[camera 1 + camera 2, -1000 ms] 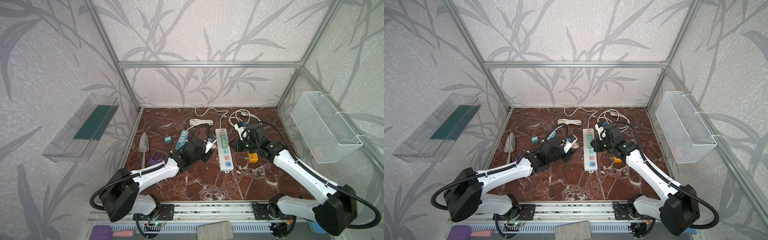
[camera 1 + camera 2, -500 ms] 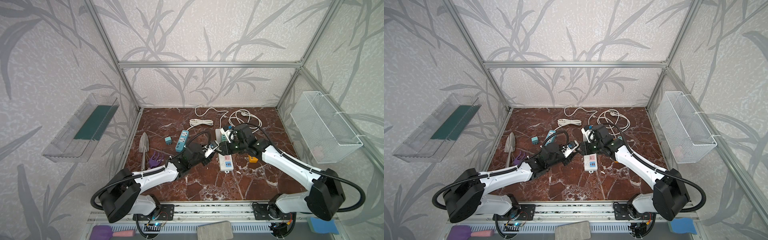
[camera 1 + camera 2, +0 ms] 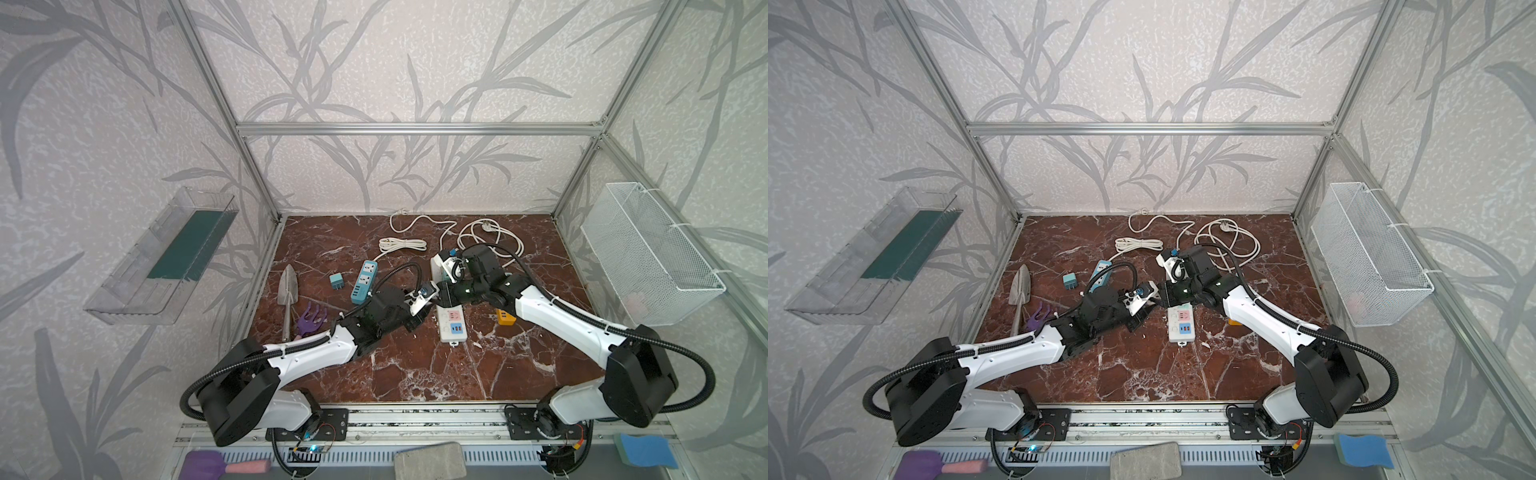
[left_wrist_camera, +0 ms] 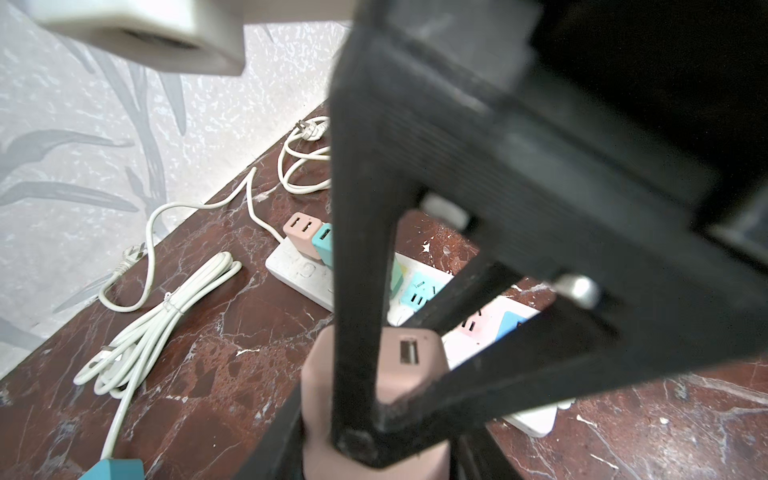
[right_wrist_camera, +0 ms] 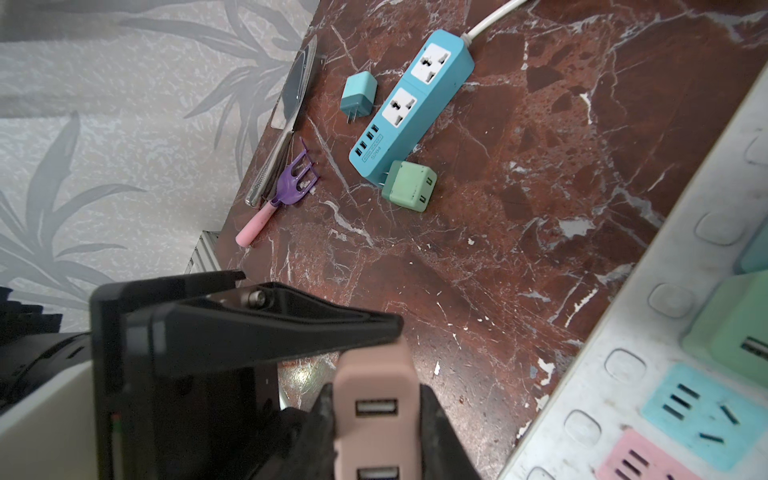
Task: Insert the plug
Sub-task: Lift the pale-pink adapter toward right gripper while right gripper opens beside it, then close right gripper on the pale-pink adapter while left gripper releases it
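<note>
Where the plug is: the pink rounded plastic USB charger plug (image 5: pixel 374 374) hangs clear of the red-brown marble worktop (image 5: pixel 519 208), just beside the long white plastic power strip (image 5: pixel 623 332).
Grip, right: the right tool (image 5: pixel 377 419) is narrow, clamped on the plug's flanks, with the USB face turned to that wrist camera.
Grip, left: the left tool (image 3: pixel 434 291) lays one finger (image 5: pixel 270 328) against the plug's far end; gripping or slack, I cannot tell.
Why held so: probably an arm-to-arm pass, leaving the prongs, hidden now, pointing outward for a push into a socket.
Why the strip lies so: flat and face up between both arms, its free teal-faced socket (image 5: pixel 702 411) and pink-faced socket (image 5: pixel 640 461) nearest the plug.
Power strips: three, the white one, a blue plastic strip (image 5: pixel 411 104) with two white outlets and an orange strip.
Chargers seated in the white strip: three, a pink cube (image 4: pixel 300 232), a teal cube (image 4: pixel 325 245) and a green cube (image 5: pixel 731 332).
Loose chargers on the worktop: two, a teal charger (image 5: pixel 358 97) and a green charger (image 5: pixel 409 185).
Other things: one metal trowel (image 5: pixel 291 95), one purple plastic rake (image 5: pixel 295 183).
</note>
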Robot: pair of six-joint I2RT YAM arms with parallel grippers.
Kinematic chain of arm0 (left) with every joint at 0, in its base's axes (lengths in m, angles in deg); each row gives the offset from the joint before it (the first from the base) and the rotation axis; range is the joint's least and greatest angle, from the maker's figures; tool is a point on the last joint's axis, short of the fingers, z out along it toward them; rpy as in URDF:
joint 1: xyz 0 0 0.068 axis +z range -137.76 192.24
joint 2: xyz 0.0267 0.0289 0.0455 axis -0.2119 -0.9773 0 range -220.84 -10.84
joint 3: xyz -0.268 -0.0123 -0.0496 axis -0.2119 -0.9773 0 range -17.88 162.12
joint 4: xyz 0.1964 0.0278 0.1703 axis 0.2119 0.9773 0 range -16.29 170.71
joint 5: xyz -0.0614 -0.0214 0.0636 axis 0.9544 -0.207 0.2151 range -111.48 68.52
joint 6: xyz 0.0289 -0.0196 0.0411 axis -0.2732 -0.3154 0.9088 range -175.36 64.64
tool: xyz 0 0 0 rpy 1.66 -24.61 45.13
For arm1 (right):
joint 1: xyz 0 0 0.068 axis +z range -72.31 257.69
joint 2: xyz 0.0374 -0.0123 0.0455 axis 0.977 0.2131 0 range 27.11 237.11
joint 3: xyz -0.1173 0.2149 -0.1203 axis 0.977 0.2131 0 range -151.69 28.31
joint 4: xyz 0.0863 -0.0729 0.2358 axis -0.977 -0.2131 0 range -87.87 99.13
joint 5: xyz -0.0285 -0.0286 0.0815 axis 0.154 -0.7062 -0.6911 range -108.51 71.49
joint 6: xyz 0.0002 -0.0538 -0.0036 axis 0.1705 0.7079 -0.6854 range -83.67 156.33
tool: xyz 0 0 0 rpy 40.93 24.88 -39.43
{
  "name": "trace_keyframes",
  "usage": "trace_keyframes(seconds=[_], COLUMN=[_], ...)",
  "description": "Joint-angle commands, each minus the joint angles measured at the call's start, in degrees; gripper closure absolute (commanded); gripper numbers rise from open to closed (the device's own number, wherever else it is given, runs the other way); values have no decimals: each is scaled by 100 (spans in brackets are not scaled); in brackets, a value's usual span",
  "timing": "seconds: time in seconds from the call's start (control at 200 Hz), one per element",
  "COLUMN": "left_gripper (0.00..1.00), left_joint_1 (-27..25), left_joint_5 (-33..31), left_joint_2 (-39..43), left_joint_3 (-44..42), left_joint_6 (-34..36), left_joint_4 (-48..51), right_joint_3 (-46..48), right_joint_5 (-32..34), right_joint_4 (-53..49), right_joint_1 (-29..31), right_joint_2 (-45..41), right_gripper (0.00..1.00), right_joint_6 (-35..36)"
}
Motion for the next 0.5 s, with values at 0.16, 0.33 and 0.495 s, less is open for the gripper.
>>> trace_keyframes(seconds=[0.16,0.33,0.495], left_gripper=[19,11,12], left_joint_1=[-54,481,1510], left_joint_5=[-2291,-3747,-1733], left_joint_2=[274,206,35], left_joint_3=[133,1122,1296], left_joint_6=[-721,-3166,-5029], left_joint_4=[-867,1666,2200], right_joint_3=[-249,-50,250], right_joint_5=[2324,3425,3602], right_joint_4=[-863,-1219,-1226], right_joint_1=[11,27,34], right_joint_2=[-645,-1020,-948], right_gripper=[100,100,100], right_joint_6=[150,377,216])
